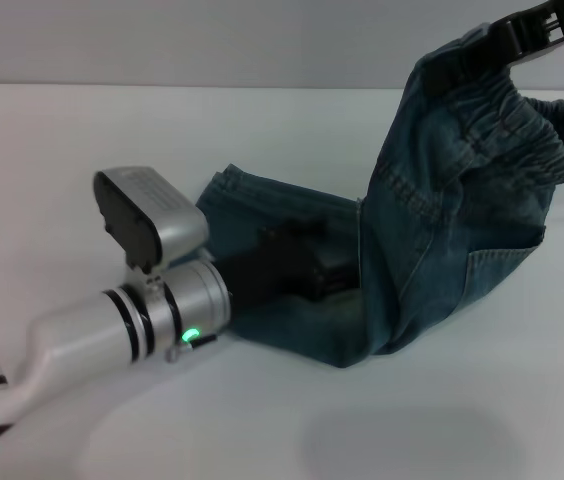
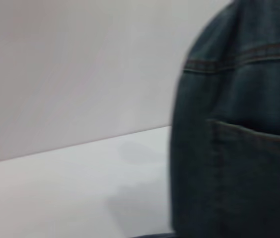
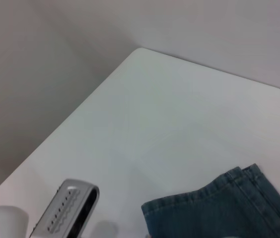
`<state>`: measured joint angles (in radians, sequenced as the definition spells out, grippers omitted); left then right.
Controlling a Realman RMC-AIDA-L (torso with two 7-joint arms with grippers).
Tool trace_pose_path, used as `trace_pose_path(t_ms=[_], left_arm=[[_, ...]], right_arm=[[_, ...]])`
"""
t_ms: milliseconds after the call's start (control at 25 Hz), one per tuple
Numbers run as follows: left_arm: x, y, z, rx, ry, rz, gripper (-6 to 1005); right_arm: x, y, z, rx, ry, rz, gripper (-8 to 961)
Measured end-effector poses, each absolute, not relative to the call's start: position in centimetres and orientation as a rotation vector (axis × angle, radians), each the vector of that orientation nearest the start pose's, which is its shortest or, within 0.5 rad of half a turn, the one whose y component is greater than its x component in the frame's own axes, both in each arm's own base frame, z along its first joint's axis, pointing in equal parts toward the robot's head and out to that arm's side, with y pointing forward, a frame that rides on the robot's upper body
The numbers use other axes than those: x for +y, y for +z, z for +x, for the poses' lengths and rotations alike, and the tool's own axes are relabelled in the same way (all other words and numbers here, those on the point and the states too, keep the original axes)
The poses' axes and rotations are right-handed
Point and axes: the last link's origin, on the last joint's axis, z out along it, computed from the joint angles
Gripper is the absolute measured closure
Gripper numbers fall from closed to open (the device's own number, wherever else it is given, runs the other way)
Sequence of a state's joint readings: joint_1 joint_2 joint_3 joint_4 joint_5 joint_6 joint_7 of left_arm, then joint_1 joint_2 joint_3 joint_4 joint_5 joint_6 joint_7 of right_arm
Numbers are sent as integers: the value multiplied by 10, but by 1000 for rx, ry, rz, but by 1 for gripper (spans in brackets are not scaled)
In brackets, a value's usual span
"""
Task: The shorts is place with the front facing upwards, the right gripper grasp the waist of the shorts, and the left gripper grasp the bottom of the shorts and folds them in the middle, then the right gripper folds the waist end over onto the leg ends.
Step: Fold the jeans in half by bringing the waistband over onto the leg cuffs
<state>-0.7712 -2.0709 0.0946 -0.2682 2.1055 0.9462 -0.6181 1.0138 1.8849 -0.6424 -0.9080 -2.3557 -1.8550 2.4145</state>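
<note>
right now my right pincer (image 1: 517,35), the slim black claw, is up in the far right corner of the head view, clenched on the ruffled elastic waist (image 1: 522,130) of the blue-green denim shorts (image 1: 432,230), holding that end well above the white desk (image 1: 62,150). from there the denim hangs down and runs leftward, so the garment's long axis goes from my raised right pincer, down and across to the flat hemmed leg ends (image 1: 224,190) lying on the desk. my left pincer (image 1: 287,265), black prongs on a silver-white arm, lies low on that flat part, pressing on the denim near the middle; its prongs are released. as i judge it, the fold over the leg ends is under way: the waist is on the right, the leg ends lie to its left, so my right pincer, the nearer one, must carry the waist leftward and down. my left pincer sits in that path.
</note>
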Motion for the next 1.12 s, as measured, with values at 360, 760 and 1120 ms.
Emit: trace_pose_path(t_ms=[360, 760, 1120], left_arm=[[379, -90, -253, -621, -637, -2268, 172], [419, -18, -283, -621, -622, -1888, 172], [424, 1, -289, -600, -631, -1741, 172]], right_arm=[[422, 85, 110, 1155, 140, -2824, 905], [429, 54, 74, 966, 53, -2897, 891], [427, 14, 41, 752, -4, -3002, 844]])
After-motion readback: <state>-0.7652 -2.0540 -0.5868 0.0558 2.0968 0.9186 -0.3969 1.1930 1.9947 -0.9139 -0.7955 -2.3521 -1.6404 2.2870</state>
